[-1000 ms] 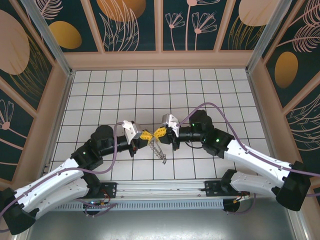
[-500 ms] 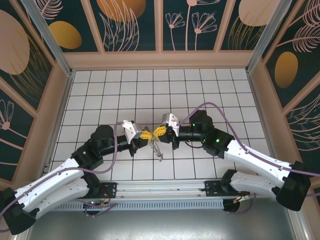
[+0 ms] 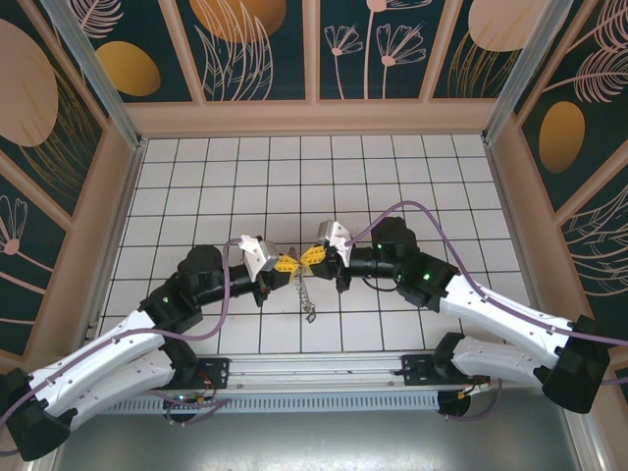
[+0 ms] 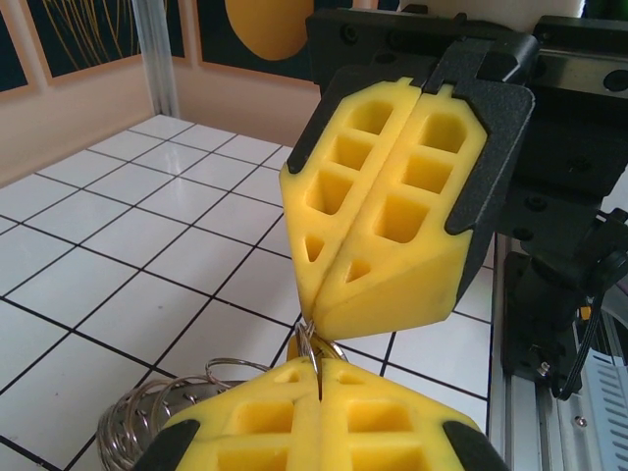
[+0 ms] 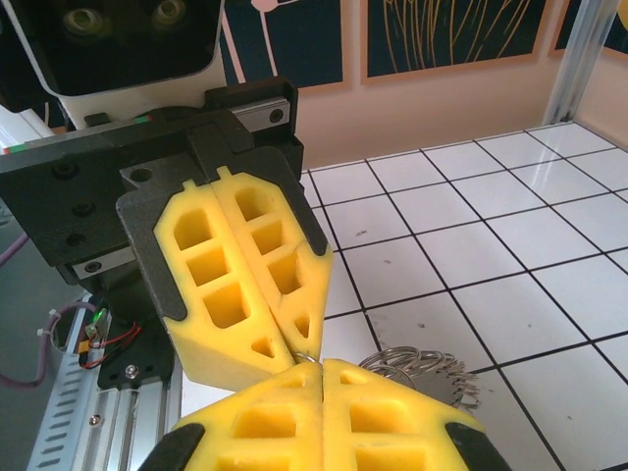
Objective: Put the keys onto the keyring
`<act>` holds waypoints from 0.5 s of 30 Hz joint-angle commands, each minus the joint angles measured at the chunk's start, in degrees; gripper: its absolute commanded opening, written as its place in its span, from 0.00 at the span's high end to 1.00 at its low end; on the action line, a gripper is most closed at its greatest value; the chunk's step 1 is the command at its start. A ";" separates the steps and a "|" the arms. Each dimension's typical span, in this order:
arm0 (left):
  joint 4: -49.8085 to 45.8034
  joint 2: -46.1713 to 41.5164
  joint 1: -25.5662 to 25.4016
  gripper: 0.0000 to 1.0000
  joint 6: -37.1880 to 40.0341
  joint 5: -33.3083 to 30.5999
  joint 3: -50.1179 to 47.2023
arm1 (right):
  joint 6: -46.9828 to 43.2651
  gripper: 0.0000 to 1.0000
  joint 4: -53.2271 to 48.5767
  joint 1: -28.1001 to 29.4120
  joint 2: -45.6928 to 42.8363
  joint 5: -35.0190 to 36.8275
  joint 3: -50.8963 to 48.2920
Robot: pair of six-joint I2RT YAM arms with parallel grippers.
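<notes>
The keyring shows as a thin metal loop in the small gap where the two yellow tips meet; in the right wrist view it is a small arc of wire at that same meeting point. The keys hang from it as a short dangling chain that runs down and slightly right to the white tiled table, near the table's middle; whether the chain's lowest end touches the tiles cannot be told from above. In the left wrist view the keys look like a bunch of grey metal coils low on the left, just beside the near fingers; in the right wrist view they fan out as a fringe just right of the near fingers, above a tile.

The left gripper has its jaws pressed flat together, with no gap along the seam; the wire of the keyring comes out of that seam, so it is pinched there. The right gripper faces it tip to tip, its jaws likewise closed tight; its point sits on the top of the same loop and appears to pinch it too.

Both arms reach inward from the near edge and meet above the centre tiles; a purple cable arcs over the right arm; patterned dark panels wall the table on three sides.
</notes>
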 commanded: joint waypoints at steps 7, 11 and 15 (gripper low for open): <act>3.15 -1.11 -0.29 1.00 0.75 3.05 1.62 | 1.49 1.00 1.85 -0.77 -0.18 4.15 0.70; 3.41 -1.34 -0.32 1.00 0.63 3.24 1.61 | 2.64 1.00 2.13 -1.83 -0.52 3.01 0.60; 3.68 -2.37 -0.36 1.00 0.58 3.11 1.53 | 2.96 1.00 1.69 -2.53 -0.37 3.05 0.70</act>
